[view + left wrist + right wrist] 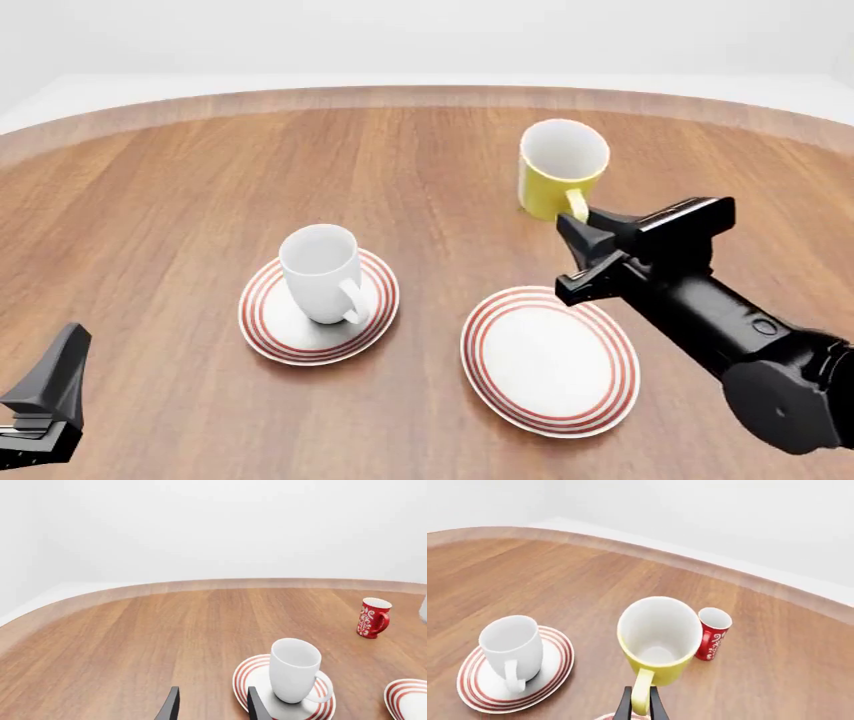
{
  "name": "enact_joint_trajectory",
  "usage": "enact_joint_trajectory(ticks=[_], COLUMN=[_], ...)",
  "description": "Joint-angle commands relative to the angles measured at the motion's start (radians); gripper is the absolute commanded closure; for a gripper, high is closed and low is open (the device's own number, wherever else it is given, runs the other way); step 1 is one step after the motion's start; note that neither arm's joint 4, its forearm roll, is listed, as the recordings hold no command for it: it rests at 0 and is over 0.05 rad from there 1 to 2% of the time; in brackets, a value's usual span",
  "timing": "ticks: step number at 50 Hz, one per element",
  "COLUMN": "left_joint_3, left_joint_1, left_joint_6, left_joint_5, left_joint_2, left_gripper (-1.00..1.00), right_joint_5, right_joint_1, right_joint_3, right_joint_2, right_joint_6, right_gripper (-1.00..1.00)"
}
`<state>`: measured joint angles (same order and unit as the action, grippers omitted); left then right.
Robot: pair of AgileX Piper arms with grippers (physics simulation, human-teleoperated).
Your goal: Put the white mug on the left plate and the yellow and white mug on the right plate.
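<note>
At the lower left corner of the front view sits the left gripper [47, 395], well apart from everything; its wrist view shows two dark fingers [169, 706] spread with bare wood between them, holding nothing. Just beyond it, left of center, the white mug [323, 272] stands upright on the left plate [263, 320], handle turned to the near right. To the right of it, in the lower middle-right of the frame, lies the right plate [549, 360], bare, with the right arm crossing above its right edge. Farther up, the right gripper [577, 222] is pinched on the yellow handle of the yellow and white mug [561, 170], which is upright in the upper middle-right of the frame, beyond the right plate rather than over it. In the right wrist view a red cup [713, 632] stands just behind the yellow mug. Whether the mug touches the table [174, 170] cannot be told.
</note>
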<state>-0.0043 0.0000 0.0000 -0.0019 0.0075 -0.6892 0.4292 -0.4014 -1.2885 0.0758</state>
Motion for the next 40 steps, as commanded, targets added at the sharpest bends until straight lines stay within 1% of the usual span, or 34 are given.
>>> enact_joint_trajectory(ticks=[1, 3, 12, 13, 19, 23, 28, 33, 40], left_joint_3=[0.0, 0.0, 0.0, 0.0, 0.0, 0.0, 0.0, 0.0, 0.0], left_joint_1=[0.0, 0.0, 0.0, 0.0, 0.0, 0.0, 0.0, 0.0, 0.0], left_joint_6=[0.0, 0.0, 0.0, 0.0, 0.0, 0.0, 0.0, 0.0, 0.0], left_joint_5=[0.0, 0.0, 0.0, 0.0, 0.0, 0.0, 0.0, 0.0, 0.0], left_joint_2=[0.0, 0.0, 0.0, 0.0, 0.0, 0.0, 0.0, 0.0, 0.0], left_gripper=[-1.0, -1.0, -1.0, -1.0, -1.0, -1.0, -1.0, -1.0, -1.0], right_joint_5=[0.041, 0.067, 0.148, 0.173, 0.228, 0.241, 0.298, 0.325, 0.402], right_joint_1=[0.003, 0.005, 0.003, 0.005, 0.005, 0.013, 0.021, 0.018, 0.021], right_joint_3=[0.065, 0.081, 0.118, 0.127, 0.149, 0.163, 0.183, 0.203, 0.225], right_joint_2=[0.13, 0.177, 0.293, 0.326, 0.402, 0.424, 0.504, 0.546, 0.639], right_joint_6=[-0.016, -0.021, -0.012, -0.012, -0.011, -0.013, -0.019, -0.023, -0.021], right_gripper=[1.0, 1.0, 1.0, 1.0, 1.0, 1.0, 1.0, 1.0, 1.0])
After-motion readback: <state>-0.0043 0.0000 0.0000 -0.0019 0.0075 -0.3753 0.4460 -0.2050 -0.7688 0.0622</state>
